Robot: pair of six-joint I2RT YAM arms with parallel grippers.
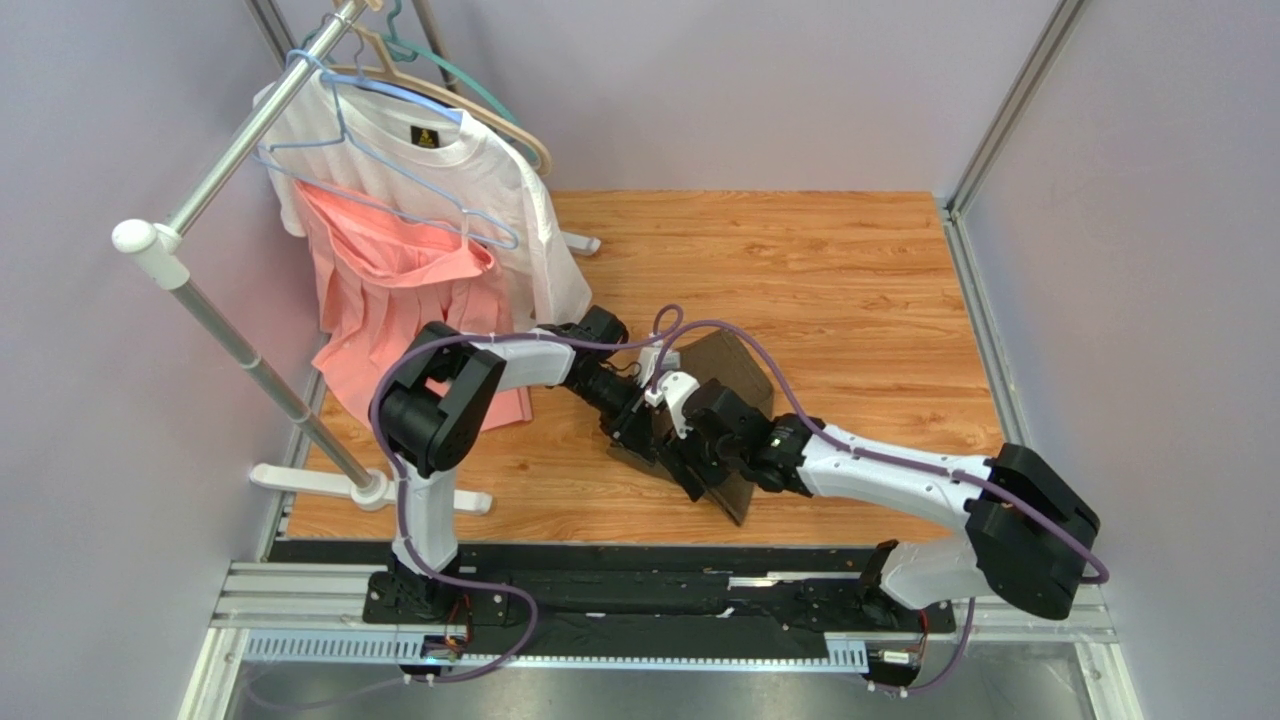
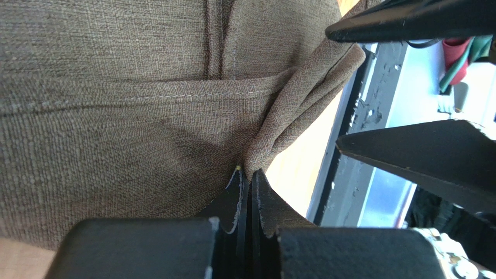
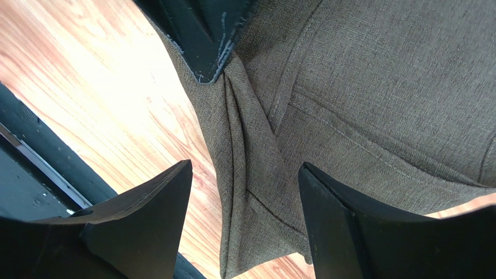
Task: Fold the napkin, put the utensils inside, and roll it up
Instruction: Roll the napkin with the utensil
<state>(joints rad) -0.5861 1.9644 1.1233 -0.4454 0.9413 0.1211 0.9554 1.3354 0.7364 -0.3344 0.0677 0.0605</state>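
Napkin: dark olive-brown woven cloth [image 1: 733,375], lying mid-table between the two arms, already doubled over, with stitched hems crossing on top.
Near edge: gathered into tight pleats that fan out from one pinched spot.
Handling (judged): light, limp and coarse-woven, so it should grip well. It will sag and spring open wherever nothing holds it. Nothing to break.
Where to hold (judged): at a hem or corner, biting through all layers. The stitched hem gives the thickest purchase.
Left gripper [image 2: 247,174]: fingers pressed together, pinching the gathered fold of the napkin.
Right gripper [image 3: 244,168]: fingers spread wide, one on each side of the pleated edge, holding nothing. Cannot tell whether they touch the cloth.
Utensils: not seen in any view, possibly hidden under the arms or cloth.
Table [image 1: 857,270]: wood grain, bearing the napkin.
Rack: a white T-shirt [image 1: 451,165] and pink garment [image 1: 383,293] hang at far left, well apart from the napkin.
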